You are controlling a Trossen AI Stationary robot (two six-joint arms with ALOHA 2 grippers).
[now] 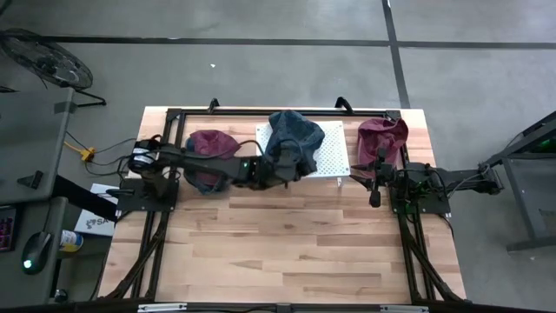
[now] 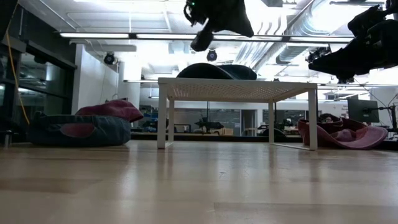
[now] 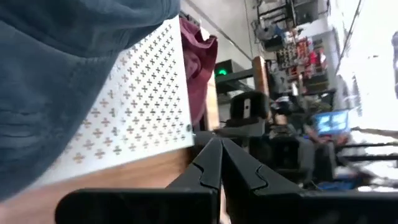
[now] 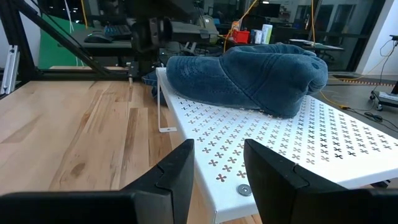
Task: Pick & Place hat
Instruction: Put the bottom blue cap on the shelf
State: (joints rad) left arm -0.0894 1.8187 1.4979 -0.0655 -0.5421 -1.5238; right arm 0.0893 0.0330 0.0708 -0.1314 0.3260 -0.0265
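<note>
Now, the relation that counts:
Blue hat: the denim hat (image 1: 293, 139) lies on the white perforated stand (image 1: 328, 155), toward the stand's left part, crown up; the right wrist view shows its cloth resting on the cross-punched plate.
Left pincer: the left pincer (image 1: 280, 170) is raised well above the stand, near the middle of its near side, just beside the hat. Its fingers (image 3: 214, 165) are pressed together with nothing between them.
Hat from left pincer: the hat's cloth lies just ahead and to one side of the closed tips, over the plate; whether the tips touch the cloth, I cannot tell.
Right pincer: the right pincer (image 1: 375, 178) hangs off the stand's right end, its fingers (image 4: 177, 171) parted about halfway and holding nothing.
Hat from right pincer: straight ahead across the plate, well apart, with bare plate between.
Long axis: from the overhead view the hat runs roughly front to back across the stand, though the folds make this uncertain.
Nearer arm: the left, clearly.
Other hats: a maroon hat (image 1: 211, 159) on top of another blue denim hat on the tabletop under the left arm, and a second maroon hat (image 1: 382, 136) beyond the right pincer, beside the stand.
Judgement: with the blue hat on the stand, this placement looks done; the left pincer would need to open before any fresh pick.
</note>
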